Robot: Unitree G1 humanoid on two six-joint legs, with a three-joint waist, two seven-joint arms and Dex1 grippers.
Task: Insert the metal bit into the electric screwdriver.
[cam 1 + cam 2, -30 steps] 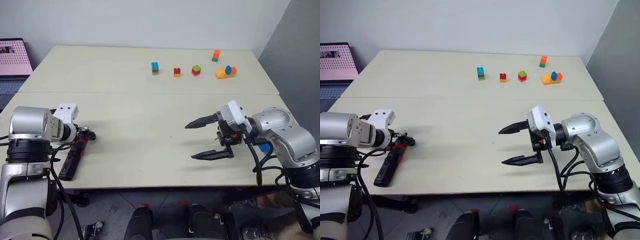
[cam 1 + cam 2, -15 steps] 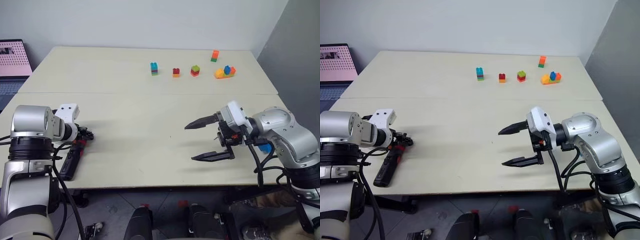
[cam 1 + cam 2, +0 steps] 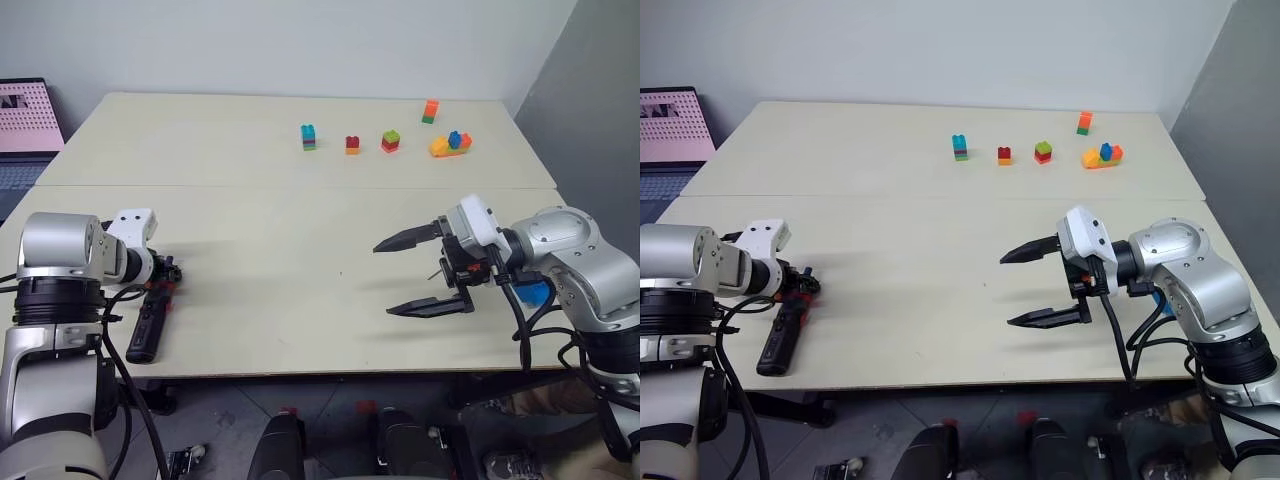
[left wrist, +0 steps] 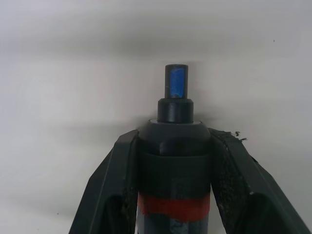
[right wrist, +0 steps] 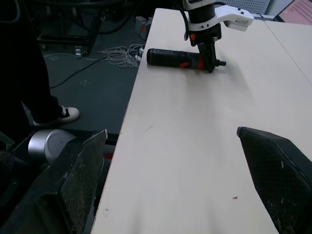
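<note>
The electric screwdriver [image 3: 145,325], black with a red band, lies on the table's near left corner. My left gripper [image 3: 165,275] is shut on its narrow front end, just ahead of the red band. In the left wrist view the fingers [image 4: 109,185] press both sides of the screwdriver [image 4: 174,146], whose blue-tipped nose points at the bare tabletop. My right gripper [image 3: 385,280] hovers open above the right side of the table, pointing left toward the screwdriver [image 5: 170,57], with nothing between its fingers. The metal bit is partly hidden by my right gripper.
The beige table [image 3: 300,220] has several stacks of toy bricks along its far side, such as a blue one [image 3: 310,137] and an orange one [image 3: 450,145]. A pink screen [image 3: 25,110] stands beyond the left edge. Cables and a person's shoe [image 5: 63,114] lie on the floor there.
My left gripper has gone from open to shut on the screwdriver's front end, and the screwdriver's body has swung slightly. The right gripper stays open in place.
</note>
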